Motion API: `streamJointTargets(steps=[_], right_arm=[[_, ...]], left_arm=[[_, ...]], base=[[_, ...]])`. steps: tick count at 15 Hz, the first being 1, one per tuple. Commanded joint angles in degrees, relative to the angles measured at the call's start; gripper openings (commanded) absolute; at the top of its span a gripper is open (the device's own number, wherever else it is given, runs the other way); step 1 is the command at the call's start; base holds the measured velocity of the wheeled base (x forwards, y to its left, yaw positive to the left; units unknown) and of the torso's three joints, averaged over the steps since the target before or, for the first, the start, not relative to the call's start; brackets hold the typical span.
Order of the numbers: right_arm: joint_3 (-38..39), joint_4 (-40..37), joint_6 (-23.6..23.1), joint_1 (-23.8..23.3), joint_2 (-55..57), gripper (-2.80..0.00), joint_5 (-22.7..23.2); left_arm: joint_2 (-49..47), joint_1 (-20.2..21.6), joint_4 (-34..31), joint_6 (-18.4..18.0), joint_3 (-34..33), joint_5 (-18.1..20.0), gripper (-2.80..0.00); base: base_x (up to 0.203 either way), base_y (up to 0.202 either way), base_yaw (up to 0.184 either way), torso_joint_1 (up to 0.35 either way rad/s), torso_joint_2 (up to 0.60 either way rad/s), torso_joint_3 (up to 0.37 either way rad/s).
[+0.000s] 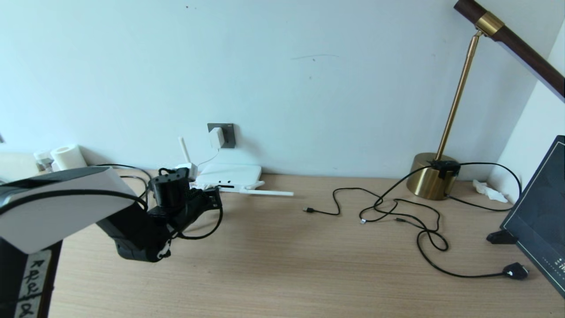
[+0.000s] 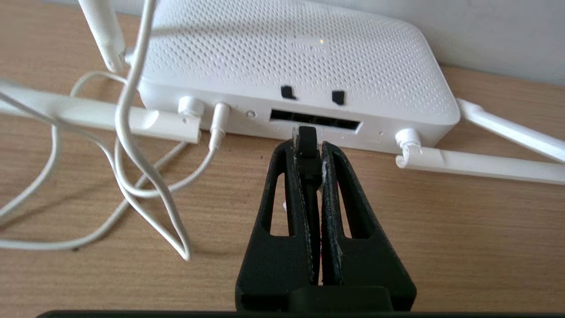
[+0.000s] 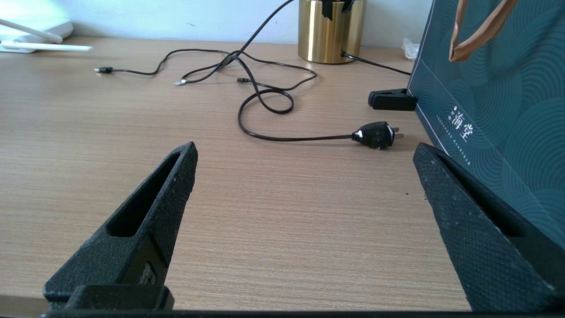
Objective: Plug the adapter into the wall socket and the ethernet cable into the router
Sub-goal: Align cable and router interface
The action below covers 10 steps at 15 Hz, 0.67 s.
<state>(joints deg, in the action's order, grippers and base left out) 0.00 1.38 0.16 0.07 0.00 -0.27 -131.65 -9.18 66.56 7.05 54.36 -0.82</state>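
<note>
Black ethernet cable (image 2: 307, 145) is pinched at its connector end between the fingers of the left gripper (image 2: 307, 152), jaws clenched on it with only the tip poking out past the fingertips. Grip that far forward is probably so the plug stays stiff and steerable for insertion. Plug's long axis runs along the gripper's own line, tip aimed straight at the dark port slot (image 2: 315, 120) on the router (image 2: 291, 57). Tip is still outside, just short of the slot, towards its left end; it hasn't entered. Rest of the cable loops back under the gripper in the head view (image 1: 207, 229).

Router lies flat on the desk (image 2: 463, 229) against the wall, port face turned out towards the robot, so the approach is level and head-on. One antenna at the left stands upright, the others are folded down along the desk on both sides, clear of the port slot. White cord (image 2: 145, 176) is already seated in the round jack left of the slot and coils loosely on the desk.

Adapter (image 1: 216, 137) looks already seated in the wall socket (image 1: 227, 134) above the router, so I judge that half done.

Right gripper (image 3: 304, 185) is wide open, holding nothing, high over the desk well to the right, near the lamp base (image 3: 332, 30) and the loose black cables (image 3: 265, 95).
</note>
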Motion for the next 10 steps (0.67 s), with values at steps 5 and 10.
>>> streamJointTargets(steps=[5, 10], right_arm=[[0.7, 0.0, -0.2, 0.0, 0.0, 0.0, 0.0], [0.7, 0.0, -0.2, 0.0, 0.0, 0.0, 0.1]], left_arm=[[-0.1, 1.0, -2.2, -3.3, 1.7, -0.2, -2.8], [-0.1, 1.2, -5.9, -4.4, 4.2, -0.2, -2.8]], base=[[0.0, 0.0, 0.0, 0.0, 0.0, 0.0], [0.0, 0.0, 0.0, 0.0, 0.0, 0.0]])
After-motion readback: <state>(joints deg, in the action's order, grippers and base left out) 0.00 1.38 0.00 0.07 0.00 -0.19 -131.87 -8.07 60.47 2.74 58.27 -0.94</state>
